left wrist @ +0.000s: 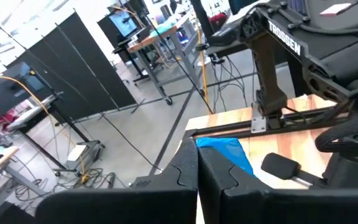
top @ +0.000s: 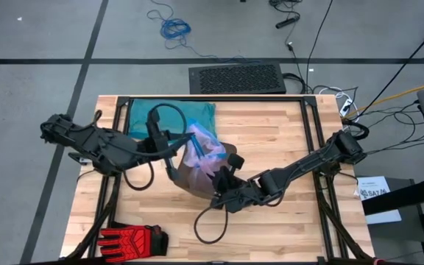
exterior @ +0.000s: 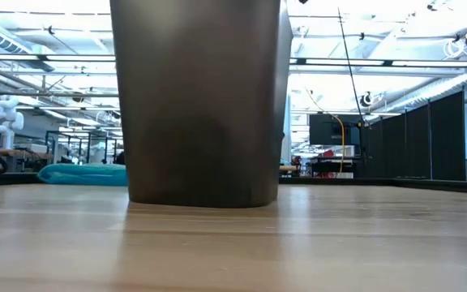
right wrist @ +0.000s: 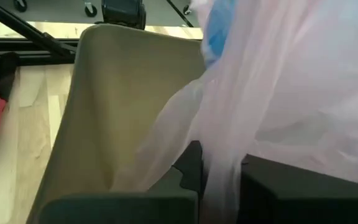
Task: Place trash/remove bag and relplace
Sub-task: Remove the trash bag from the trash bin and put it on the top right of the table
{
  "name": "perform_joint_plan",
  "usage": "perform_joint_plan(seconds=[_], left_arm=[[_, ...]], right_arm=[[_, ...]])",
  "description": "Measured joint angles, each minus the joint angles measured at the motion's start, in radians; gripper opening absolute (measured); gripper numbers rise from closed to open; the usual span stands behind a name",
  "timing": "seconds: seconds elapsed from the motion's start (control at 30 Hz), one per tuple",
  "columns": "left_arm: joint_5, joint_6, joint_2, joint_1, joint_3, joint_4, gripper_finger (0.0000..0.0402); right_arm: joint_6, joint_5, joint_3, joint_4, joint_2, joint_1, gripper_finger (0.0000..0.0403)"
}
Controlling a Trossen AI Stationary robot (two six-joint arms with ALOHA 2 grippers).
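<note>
A taupe bin (top: pixel 190 180) stands upright mid-table and fills the low view (exterior: pixel 201 105). The pale lilac-pink bag (top: pixel 206 147) rises out of its mouth, bunched, with a blue rim (top: pixel 190 143). My left gripper (top: pixel 185 141) is at the bag's top, shut on the blue rim. My right gripper (top: pixel 225 168) is at the bin's right side, shut on the bag's wall. A folded teal-green bag (top: pixel 171 114) lies flat at the table's far edge. The trash is hidden. My left gripper (left wrist: pixel 197 180) pinches the bag's blue rim (left wrist: pixel 225 152) between its two shut fingers, which come about level from the table's left. The bag hangs below the hold, down into the bin. My right gripper (right wrist: pixel 219 180) pinches the bag's gathered pale wall (right wrist: pixel 213 155) between its two fingers. The film is bunched in folds there. The fingers slant down from the table's right, just above the bin's mouth (right wrist: pixel 123 112). The film (right wrist: pixel 291 81) runs up from the hold toward the blue rim (right wrist: pixel 216 31).
A red-and-black glove (top: pixel 131 239) lies at the table's near left corner. A black frame rail (top: pixel 212 99) runs along the far edge, with uprights (left wrist: pixel 260 106) at the sides. Cables loop in the air at both arms' wrists. Bare wood lies near and to the right of the bin.
</note>
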Motion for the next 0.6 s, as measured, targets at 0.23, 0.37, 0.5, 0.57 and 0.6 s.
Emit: perform_joint_plan(seconds=[0.23, 0.37, 0.5, 0.57, 0.6], left_arm=[[-0.027, 0.009, -0.016, -0.002, 0.000, -0.002, 0.0000], [-0.030, 0.030, -0.027, -0.002, 0.000, -0.002, 0.0000], [-0.041, 0.031, -0.037, -0.003, 0.000, -0.002, 0.0000], [-0.042, 0.032, -0.038, -0.003, 0.000, -0.005, 0.0000], [-0.042, 0.033, -0.038, -0.005, 0.000, -0.014, 0.0001]], right_arm=[[0.005, -0.026, 0.000, -0.014, -0.002, 0.000, 0.0000], [0.011, -0.046, 0.000, -0.014, -0.003, 0.000, 0.0000], [0.011, -0.048, 0.000, -0.016, -0.003, 0.000, 0.0000], [0.007, -0.049, 0.000, -0.016, -0.003, 0.000, 0.0000], [0.001, -0.048, 0.000, -0.016, -0.003, 0.000, 0.0000]])
